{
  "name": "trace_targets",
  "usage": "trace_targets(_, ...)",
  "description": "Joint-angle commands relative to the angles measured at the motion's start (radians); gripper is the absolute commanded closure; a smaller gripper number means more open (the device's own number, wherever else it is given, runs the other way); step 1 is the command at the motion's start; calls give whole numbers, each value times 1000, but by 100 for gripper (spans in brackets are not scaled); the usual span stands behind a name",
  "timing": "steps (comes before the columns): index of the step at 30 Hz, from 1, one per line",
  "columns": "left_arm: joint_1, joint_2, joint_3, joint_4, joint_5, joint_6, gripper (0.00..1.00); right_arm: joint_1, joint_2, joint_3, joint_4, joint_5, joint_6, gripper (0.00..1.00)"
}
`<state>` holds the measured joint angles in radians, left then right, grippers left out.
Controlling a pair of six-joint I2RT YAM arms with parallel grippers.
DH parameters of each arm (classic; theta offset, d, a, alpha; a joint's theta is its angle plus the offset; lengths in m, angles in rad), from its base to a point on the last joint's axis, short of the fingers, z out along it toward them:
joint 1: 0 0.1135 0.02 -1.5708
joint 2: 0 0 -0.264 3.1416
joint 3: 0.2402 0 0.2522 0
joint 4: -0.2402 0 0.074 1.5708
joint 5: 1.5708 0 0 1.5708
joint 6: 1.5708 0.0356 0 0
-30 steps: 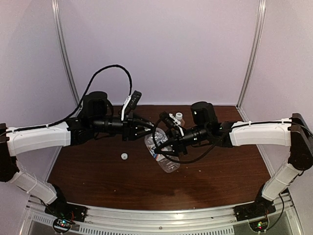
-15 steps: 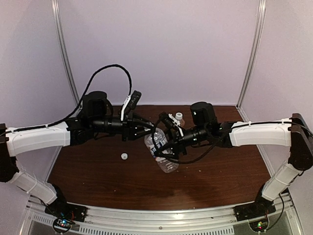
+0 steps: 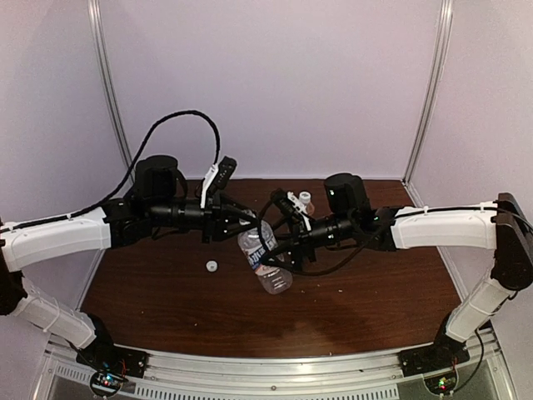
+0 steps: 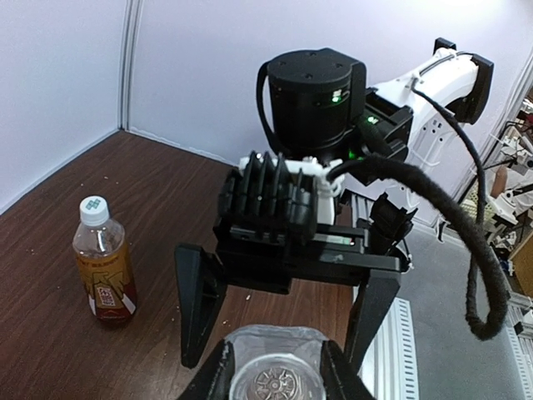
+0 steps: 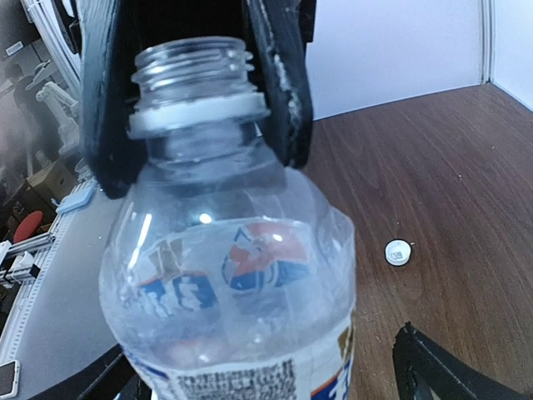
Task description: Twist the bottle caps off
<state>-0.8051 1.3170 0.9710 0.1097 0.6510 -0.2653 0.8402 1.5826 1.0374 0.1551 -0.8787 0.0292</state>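
My left gripper (image 3: 252,223) is shut on the neck of the clear bottle (image 3: 272,273), which hangs tilted above the table with a white-blue label. Its threaded mouth (image 5: 191,60) is uncapped, pinched between the left fingers (image 5: 279,92). My right gripper (image 3: 277,250) stands open, its fingers (image 5: 441,367) spread on either side of the bottle body (image 5: 241,275) without touching it. One white bottle cap (image 3: 211,267) lies loose on the table, also in the right wrist view (image 5: 399,252). The amber bottle (image 4: 104,271) stands upright at the back with its white cap (image 4: 94,208) on.
The brown table (image 3: 366,300) is closed in by pale walls at the back and sides, with metal posts (image 3: 112,108) in the corners. A black cable (image 3: 179,121) loops above the left arm. The arms' base rail (image 3: 275,371) runs along the near edge.
My right gripper has opened wide and let go of the clear bottle's body. The left arm has shifted a little left and the bottle with it.
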Motion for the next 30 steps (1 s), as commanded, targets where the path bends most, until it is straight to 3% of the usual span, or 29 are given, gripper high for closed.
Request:
trace_targets(1, -3, -49, 20, -101, -126, 86, 100, -8, -49, 11, -15, 112, -5, 0)
trace_targets(8, 0, -71, 64, -258, -373, 134, 100, -26, -100, 10, -50, 334, 24, 0)
trace_targets(20, 80, -36, 143, -343, -674, 121, 100, -32, -173, 7, -88, 599, 69, 0)
trace_targets(30, 235, 75, 150, -272, -688, 38, 99, -32, -178, 56, -146, 822, 40, 0)
